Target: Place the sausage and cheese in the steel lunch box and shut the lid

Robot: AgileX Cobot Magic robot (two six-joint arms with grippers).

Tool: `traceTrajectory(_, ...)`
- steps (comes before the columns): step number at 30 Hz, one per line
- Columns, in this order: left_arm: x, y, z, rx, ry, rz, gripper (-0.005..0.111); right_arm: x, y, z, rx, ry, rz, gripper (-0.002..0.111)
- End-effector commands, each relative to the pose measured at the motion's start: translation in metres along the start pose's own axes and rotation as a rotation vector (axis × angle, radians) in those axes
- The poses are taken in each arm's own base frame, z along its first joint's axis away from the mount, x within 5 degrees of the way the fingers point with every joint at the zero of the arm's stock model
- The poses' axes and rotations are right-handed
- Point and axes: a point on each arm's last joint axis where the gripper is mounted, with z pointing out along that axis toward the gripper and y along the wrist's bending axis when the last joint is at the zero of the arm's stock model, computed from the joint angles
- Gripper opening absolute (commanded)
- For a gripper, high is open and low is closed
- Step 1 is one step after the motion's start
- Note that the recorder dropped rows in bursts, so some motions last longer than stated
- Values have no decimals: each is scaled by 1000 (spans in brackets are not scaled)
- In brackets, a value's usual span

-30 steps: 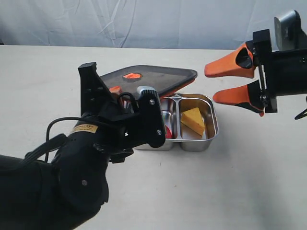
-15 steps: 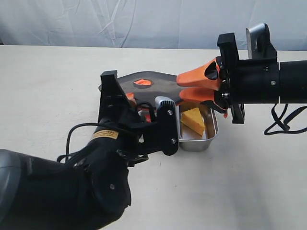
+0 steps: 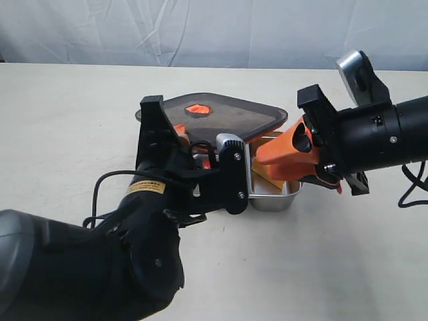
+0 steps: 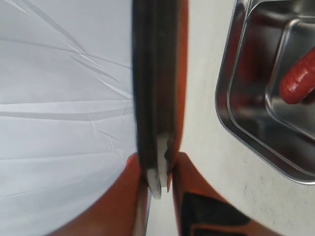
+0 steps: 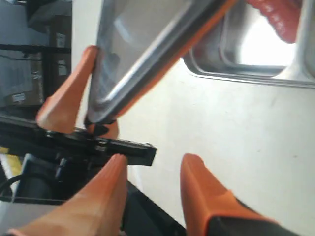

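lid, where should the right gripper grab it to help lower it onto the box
Probably the free rim of the lid at the right of the exterior view, opposite where the left gripper pinches it. Come in edge-on from that side, fingers above and below: it is a thin plate, held tilted over the steel lunch box.

Exterior view: elevated, looks down across desk [image 3: 60, 107], left arm [image 3: 100, 267] nearest lens. Both wrist views: close-up, sharing steel lunch box [image 4: 231, 113] and lid [image 5: 147, 44].

Right claw [image 5: 153, 162] swung in, narrowed, dropped slightly, still high, in front of right end of shiny rectangular stainless-steel lunch box [image 3: 274, 200]; dark translucent plastic lid [image 3: 227, 114] shifted slightly rightward.
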Motion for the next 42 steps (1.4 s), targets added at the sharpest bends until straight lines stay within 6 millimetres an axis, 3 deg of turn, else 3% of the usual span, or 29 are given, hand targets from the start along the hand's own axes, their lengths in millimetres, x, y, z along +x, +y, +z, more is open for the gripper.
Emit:
traceTrajectory(1,-3,2,-1,-20,-5,35,0,-3,0,-4,27,-67,39,36)
traceTrajectory(5,-3,2,-1,-20,-5,35,0,-15,-1,-5,30,-197,90,36)
traceTrajectory(12,-7,-2,-1,32,-44,35,0,-18,6,-5,-64,-227,156,36)
traceTrajectory(20,-17,8,0,5,-44,-16,0,-5,8,4,-9,-116,60,36)
traceTrajectory(29,-15,9,0,-6,-21,-23,0,12,14,-11,82,-74,-48,36)
traceTrajectory(37,-15,5,0,39,-22,-36,0,1,20,-20,56,-257,56,36)
traceTrajectory(42,-16,5,0,42,-30,-33,0,-5,16,-13,33,-259,122,36)
